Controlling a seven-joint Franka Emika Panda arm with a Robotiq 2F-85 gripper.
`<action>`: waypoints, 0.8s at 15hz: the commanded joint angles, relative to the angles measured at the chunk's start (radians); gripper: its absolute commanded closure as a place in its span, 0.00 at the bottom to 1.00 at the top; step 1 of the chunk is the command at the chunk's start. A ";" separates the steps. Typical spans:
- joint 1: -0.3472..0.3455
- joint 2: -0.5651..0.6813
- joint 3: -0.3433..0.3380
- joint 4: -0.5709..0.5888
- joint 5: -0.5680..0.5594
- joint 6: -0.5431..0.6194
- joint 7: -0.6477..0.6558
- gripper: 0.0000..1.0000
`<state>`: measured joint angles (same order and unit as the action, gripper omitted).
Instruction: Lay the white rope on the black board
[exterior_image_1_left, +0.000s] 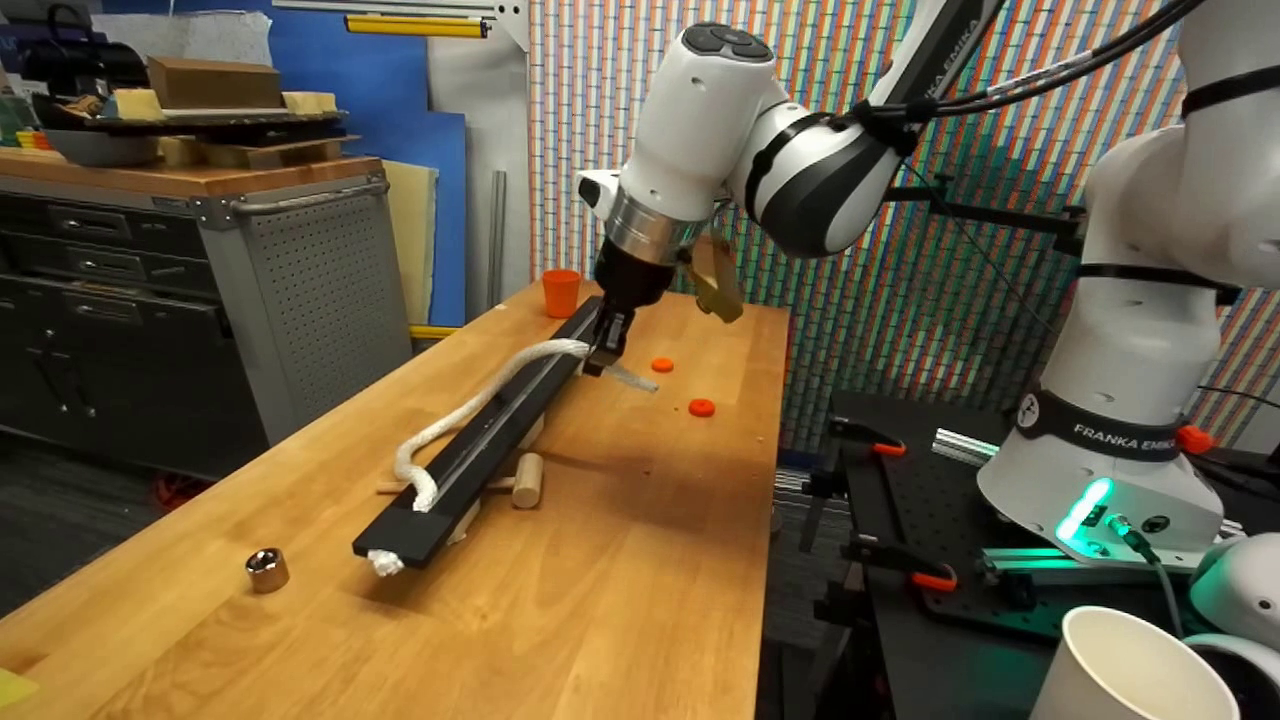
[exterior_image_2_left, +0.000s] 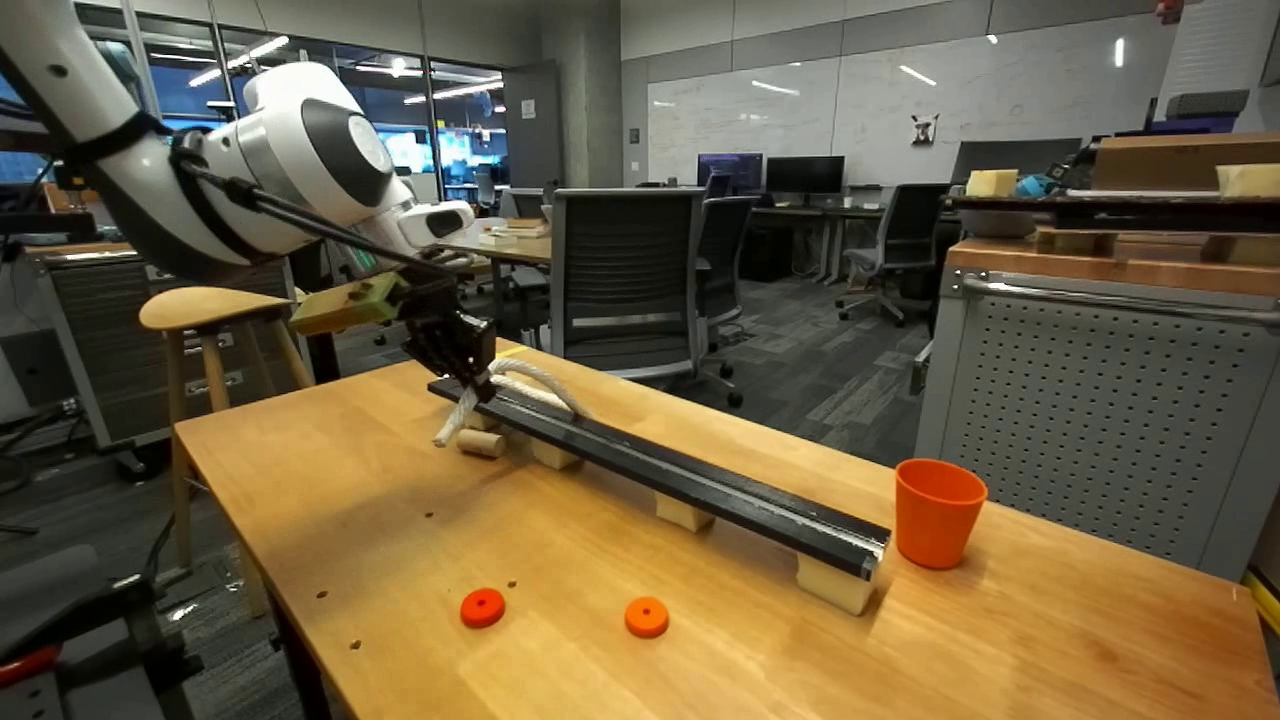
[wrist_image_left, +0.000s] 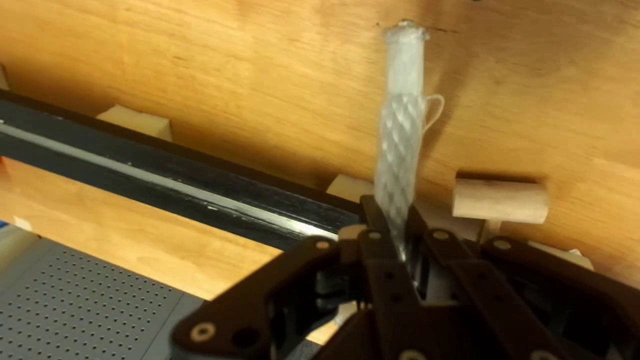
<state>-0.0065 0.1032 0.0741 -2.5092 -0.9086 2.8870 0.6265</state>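
Observation:
The white rope (exterior_image_1_left: 458, 413) runs from my gripper in a raised curve and comes down at the near end of the black board (exterior_image_1_left: 490, 445). It also arches in an exterior view (exterior_image_2_left: 545, 380). My gripper (exterior_image_1_left: 602, 362) is shut on the rope above the board, near the board's side edge; it also shows in an exterior view (exterior_image_2_left: 484, 388). In the wrist view the rope's short free end (wrist_image_left: 400, 140) sticks out past the fingertips (wrist_image_left: 392, 215), over the table. The board (wrist_image_left: 200, 175) passes behind the fingers. A white tuft (exterior_image_1_left: 385, 563) shows at the board's near end.
The board rests on several pale blocks (exterior_image_2_left: 835, 583). A wooden mallet (wrist_image_left: 500, 201) lies partly under it. An orange cup (exterior_image_2_left: 938, 512) stands by the board's end. Two orange discs (exterior_image_2_left: 482, 608) (exterior_image_2_left: 647, 617) lie on the table, and a metal ring (exterior_image_1_left: 267, 570) too.

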 joint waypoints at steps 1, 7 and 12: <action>-0.066 -0.091 -0.046 -0.042 -0.053 0.051 -0.204 0.97; -0.117 -0.119 -0.114 0.055 -0.321 0.079 -0.251 0.97; -0.140 -0.139 -0.135 0.139 -0.569 0.141 -0.150 0.97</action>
<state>-0.1313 -0.0067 -0.0463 -2.4191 -1.3478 2.9842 0.4047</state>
